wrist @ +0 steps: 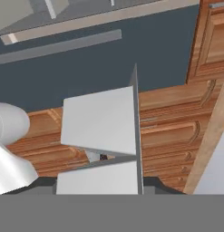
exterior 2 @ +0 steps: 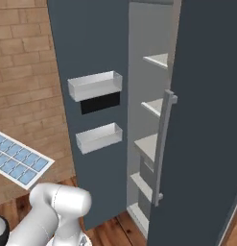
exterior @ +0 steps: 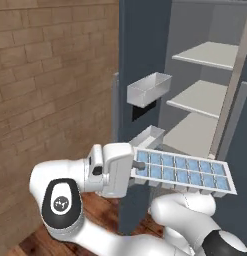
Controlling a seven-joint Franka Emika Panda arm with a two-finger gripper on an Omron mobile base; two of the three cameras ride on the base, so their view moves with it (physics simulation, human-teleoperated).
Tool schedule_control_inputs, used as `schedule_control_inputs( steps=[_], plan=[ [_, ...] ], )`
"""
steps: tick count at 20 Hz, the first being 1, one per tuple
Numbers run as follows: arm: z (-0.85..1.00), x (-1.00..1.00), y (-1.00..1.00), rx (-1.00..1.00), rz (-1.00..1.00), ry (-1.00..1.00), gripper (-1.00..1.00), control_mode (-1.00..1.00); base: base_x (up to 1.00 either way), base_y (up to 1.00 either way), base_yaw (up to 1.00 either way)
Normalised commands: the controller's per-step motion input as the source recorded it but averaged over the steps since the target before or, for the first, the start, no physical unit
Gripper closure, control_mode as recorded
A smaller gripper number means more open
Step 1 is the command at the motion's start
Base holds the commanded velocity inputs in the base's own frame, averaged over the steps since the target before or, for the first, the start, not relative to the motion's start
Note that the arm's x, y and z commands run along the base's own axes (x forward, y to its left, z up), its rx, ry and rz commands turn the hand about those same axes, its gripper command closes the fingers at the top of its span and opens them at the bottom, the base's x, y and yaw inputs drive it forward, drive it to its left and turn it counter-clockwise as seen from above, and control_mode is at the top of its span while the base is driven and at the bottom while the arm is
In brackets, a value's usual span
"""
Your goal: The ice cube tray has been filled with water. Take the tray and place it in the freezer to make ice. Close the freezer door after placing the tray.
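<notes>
The white arm's two-finger gripper [exterior: 134, 172] is clenched on one short end of the long white plastic ice cube tray [exterior: 182, 171] of pale-blue water cells, held level in front of the open dark blue-grey freezer [exterior: 205, 75], beside its door bins [exterior: 147, 89].

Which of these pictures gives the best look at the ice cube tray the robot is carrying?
The left base view: the whole ice cube tray shows there, both rows of pale-blue cells, with the hand shut on its near end. The right base view catches just one end of it at the left edge. The hand view shows pale slabs up close, hard to read.
</notes>
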Motion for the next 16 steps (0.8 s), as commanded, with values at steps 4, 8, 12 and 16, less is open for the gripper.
schedule_control_inputs(
  steps=[4, 8, 12, 16],
  plan=[
    [0.00, 0.00, 0.00, 0.00, 0.00, 0.00, 1.00, 1.00, 0.25, 0.21, -0.46],
    [0.00, 0.00, 0.00, 0.00, 0.00, 0.00, 1.00, 1.00, 0.38, 0.38, -0.51],
    [0.00, 0.00, 0.00, 0.00, 0.00, 0.00, 1.00, 1.00, 0.54, 0.33, -0.42],
    [0.00, 0.00, 0.00, 0.00, 0.00, 0.00, 1.00, 1.00, 0.61, 0.14, -0.33]
  ],
)
